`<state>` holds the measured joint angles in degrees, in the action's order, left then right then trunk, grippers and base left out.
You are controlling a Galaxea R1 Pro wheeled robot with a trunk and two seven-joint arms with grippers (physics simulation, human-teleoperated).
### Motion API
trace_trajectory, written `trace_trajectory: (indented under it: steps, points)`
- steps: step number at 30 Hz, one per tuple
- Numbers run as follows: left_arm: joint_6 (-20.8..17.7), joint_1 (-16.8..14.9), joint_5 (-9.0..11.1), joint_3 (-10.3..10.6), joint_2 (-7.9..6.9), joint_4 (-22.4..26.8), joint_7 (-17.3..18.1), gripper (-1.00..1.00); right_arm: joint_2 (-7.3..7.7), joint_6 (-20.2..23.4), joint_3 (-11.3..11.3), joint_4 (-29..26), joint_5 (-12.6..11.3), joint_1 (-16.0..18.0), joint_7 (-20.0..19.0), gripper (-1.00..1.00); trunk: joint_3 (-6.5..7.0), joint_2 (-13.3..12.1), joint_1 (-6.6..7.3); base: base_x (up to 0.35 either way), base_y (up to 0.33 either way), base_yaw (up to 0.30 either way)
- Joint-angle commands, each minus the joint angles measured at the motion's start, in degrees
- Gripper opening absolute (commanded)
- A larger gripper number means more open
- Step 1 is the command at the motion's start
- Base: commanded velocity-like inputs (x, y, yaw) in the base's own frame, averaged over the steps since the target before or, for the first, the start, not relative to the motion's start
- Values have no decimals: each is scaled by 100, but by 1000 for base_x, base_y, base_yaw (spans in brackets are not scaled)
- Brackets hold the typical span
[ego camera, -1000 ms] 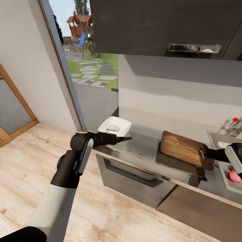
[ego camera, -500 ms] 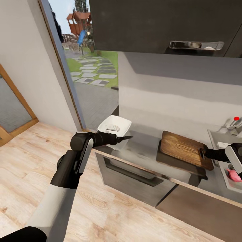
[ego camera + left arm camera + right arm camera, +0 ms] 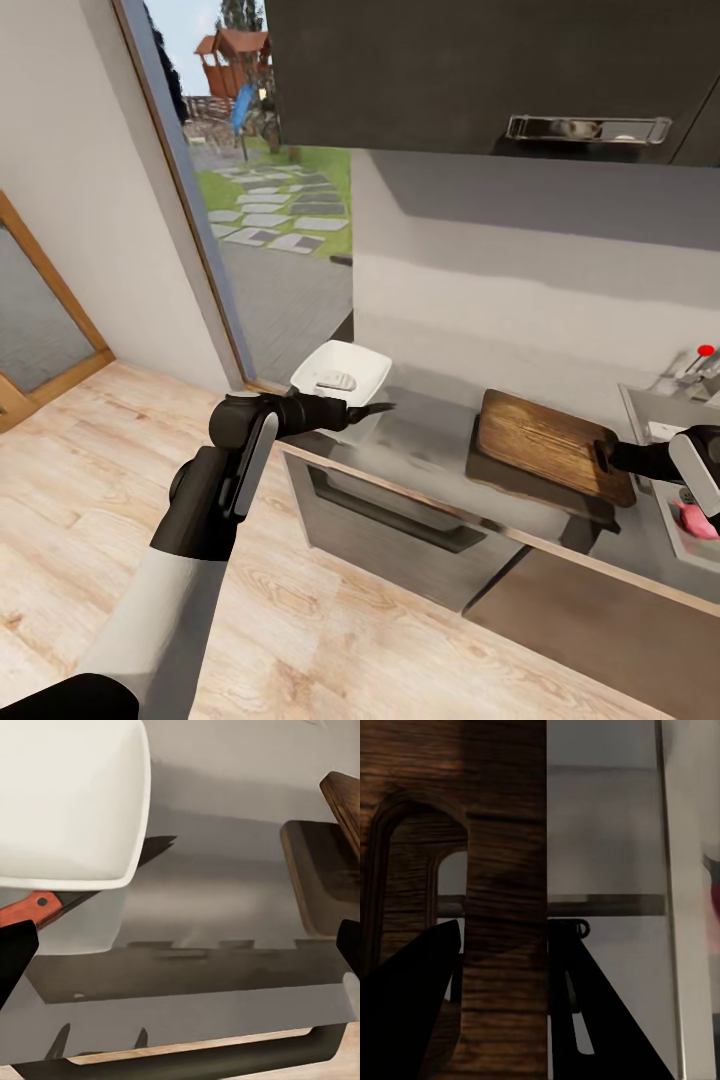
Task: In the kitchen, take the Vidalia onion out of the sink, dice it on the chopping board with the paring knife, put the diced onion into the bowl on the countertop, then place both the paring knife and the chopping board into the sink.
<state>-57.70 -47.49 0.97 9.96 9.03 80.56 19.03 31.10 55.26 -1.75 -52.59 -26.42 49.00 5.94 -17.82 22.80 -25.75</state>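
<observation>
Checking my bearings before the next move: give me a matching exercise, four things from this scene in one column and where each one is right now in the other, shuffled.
Things
1. dark brown wooden chopping board
2. shallow white squarish bowl
3. small reddish-pink onion
4. red-orange-handled paring knife

Places
A. in the grey steel sink
B. on the glossy grey countertop, beside the bowl
C. gripped at its slot-handle end by the right claw, raised above the countertop
D. at the countertop's end nearest the window

Pairs: 1-C, 2-D, 3-A, 4-B
</observation>
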Motion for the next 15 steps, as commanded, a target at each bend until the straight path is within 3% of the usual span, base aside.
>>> trace_trajectory:
  steps: [1, 15]
  points:
    - [-31, -5, 8, -3, 2, 4, 4, 100, 1, 20, 2, -6, -67, 5, 56, -100, -13, 11, -3, 0, 0, 0]
    - [-31, -5, 8, -3, 2, 4, 4, 100, 3, 20, 2, -6, -71, 5, 56, -100, -52, 11, -3, 0, 0, 0]
